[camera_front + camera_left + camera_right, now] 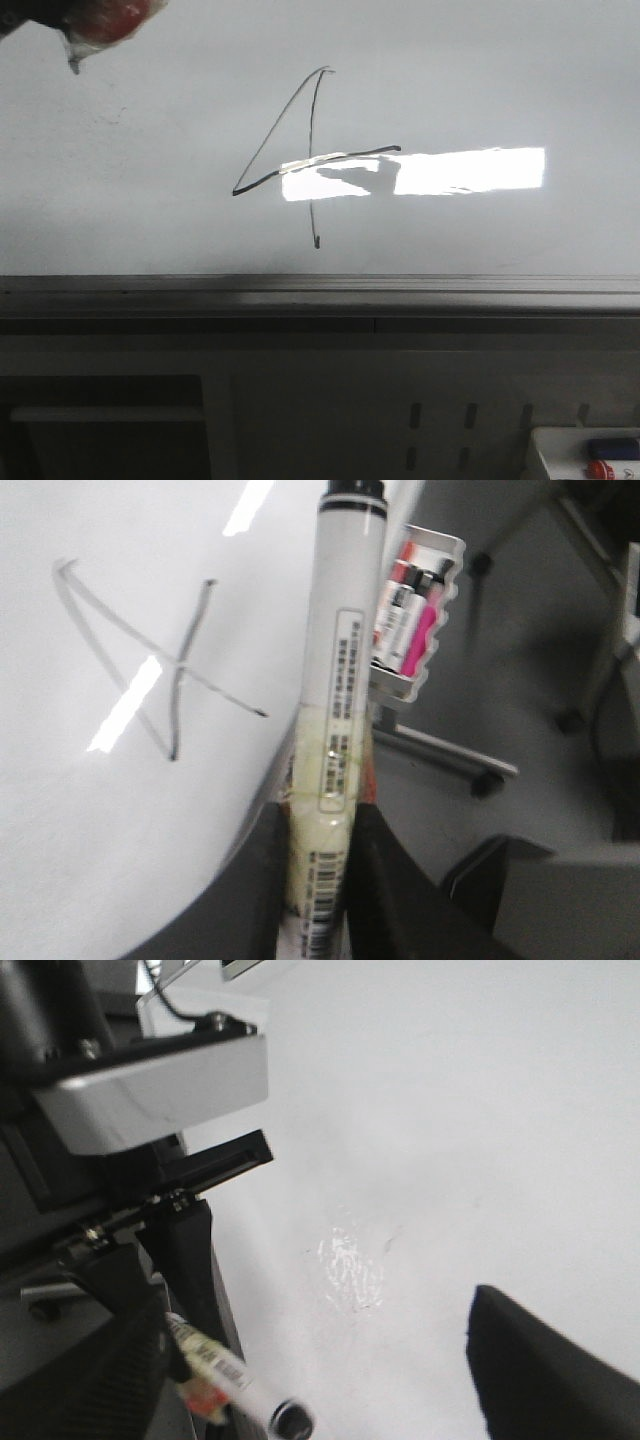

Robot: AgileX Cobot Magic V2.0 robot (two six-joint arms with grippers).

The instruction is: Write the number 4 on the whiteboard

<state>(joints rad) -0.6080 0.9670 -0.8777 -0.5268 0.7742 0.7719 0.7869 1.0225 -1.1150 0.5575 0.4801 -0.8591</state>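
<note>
Down at the very front sits a white tray (585, 455) with a red and a blue thing in it, low on the desk, well below the whiteboard's grey rail (320, 290). Past that rail comes the whiteboard (520, 80) itself, big, white and shiny.

On the whiteboard, above the rail, is the number 4 (300, 150). It has a long slanted line, a wavy bar across, and a thin line going down. A bright patch of light (460, 170) lies over the right end of the bar. That patch is just shine, not ink.

Farthest off, at the top corner left of the 4, a blurry red and dark shape (90, 25) pokes in. It is part of my left gripper.

In the left wrist view, the left fingers (318, 880) are squeezed tight on a marker (340, 680). Its dark end is off the whiteboard, well away from the 4. In the right wrist view, both dark right fingers show, spread far apart, with nothing between them. The same marker (235, 1380) shows in a dark arm beside them.

The 4 looks done, I think. If the marker swings back and touches the whiteboard, it could leave an extra mark. If an arm rubs the ink, the 4 could smear.
</note>
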